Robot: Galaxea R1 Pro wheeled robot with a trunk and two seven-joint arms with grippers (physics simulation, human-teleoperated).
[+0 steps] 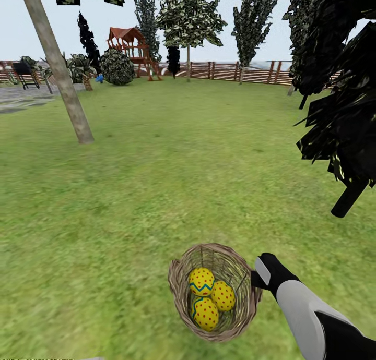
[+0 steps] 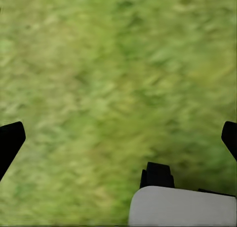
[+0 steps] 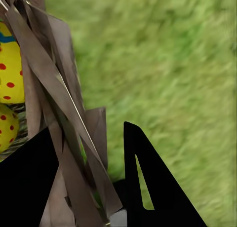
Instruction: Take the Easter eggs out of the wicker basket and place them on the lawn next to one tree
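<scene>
We see the wide mottled green lawn [image 1: 156,193], the leaning pale grey-brown tree trunk [image 1: 57,62] far beyond. Our right gripper [image 3: 86,172] pinches the round brown wicker basket's rim [image 1: 180,292] between its jaws; three yellow red-dotted eggs [image 1: 209,297] lie inside. Our left gripper [image 2: 118,138] hangs spread wide.

A brown horizontal-slat wooden fence [image 1: 230,71] runs along the far edge under a pale, flat sky. A red wooden playset [image 1: 131,49] stands far left of centre beside a round dark bush [image 1: 117,67]. Dark narrow conifers [image 1: 254,21] rise at far right.
</scene>
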